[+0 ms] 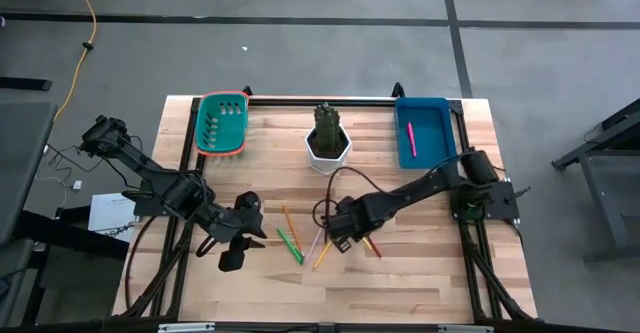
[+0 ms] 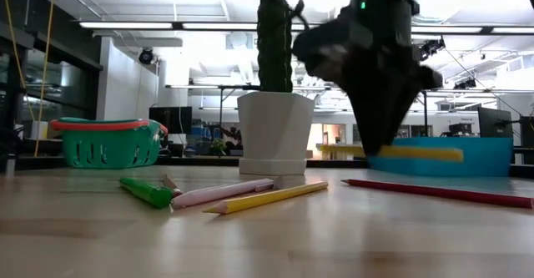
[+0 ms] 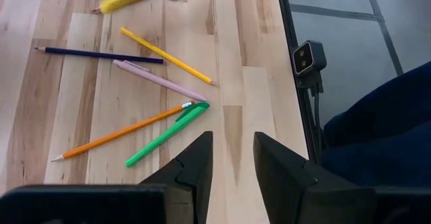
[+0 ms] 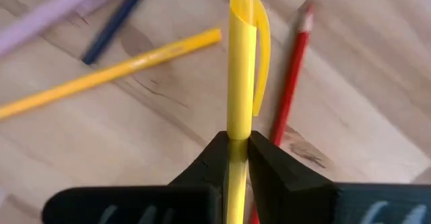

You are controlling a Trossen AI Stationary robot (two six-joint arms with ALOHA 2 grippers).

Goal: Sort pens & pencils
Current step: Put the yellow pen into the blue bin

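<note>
My right gripper (image 1: pixel 340 235) is shut on a yellow pen (image 4: pixel 239 62) with a clip, a little above the table's middle. Below it on the wood lie a green pen (image 3: pixel 168 133), a lilac-pink pen (image 3: pixel 161 81), an orange pencil (image 3: pixel 121 131), a yellow pencil (image 3: pixel 168 56), a dark blue pencil (image 3: pixel 101 52) and a red pencil (image 4: pixel 293 83). A pink pen (image 1: pixel 411 138) lies in the blue tray (image 1: pixel 440 113). My left gripper (image 3: pixel 232 146) hangs open left of the pile, with nothing between its fingers. My right gripper pinches the yellow pen's barrel (image 4: pixel 237 126) between its two fingers, partway along it, with the clip end sticking out. The fingers point down and lie across the pen. The pen (image 2: pixel 417 153) hangs about level, clear of the table.
A white pot with a cactus (image 1: pixel 328 138) stands at the far middle. A green basket (image 1: pixel 222 123) sits at the far left and the blue tray at the far right. Bare wood lies along the near edge.
</note>
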